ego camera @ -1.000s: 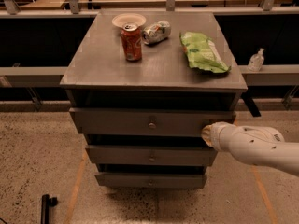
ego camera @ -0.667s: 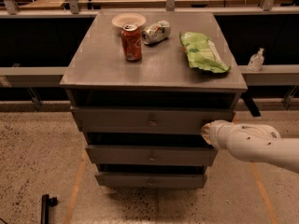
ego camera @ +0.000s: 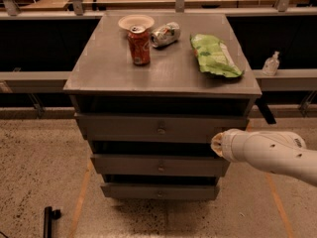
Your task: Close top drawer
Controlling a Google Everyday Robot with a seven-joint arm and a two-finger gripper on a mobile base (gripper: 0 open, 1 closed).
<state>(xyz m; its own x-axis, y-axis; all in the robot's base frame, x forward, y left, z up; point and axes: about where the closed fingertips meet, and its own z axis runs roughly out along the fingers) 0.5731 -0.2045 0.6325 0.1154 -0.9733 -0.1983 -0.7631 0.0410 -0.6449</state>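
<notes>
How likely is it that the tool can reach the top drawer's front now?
Probably yes: the tool is at the right end of the top drawer front, with nothing visible between them.

No lettering could be read anywhere. The red can (ego camera: 139, 45) bore pale markings too blurred to make out, as did the silver can (ego camera: 165, 34) lying beside it and the green bag (ego camera: 215, 55). The gripper (ego camera: 216, 144) sat at the right end of the top drawer (ego camera: 161, 128) front.
</notes>
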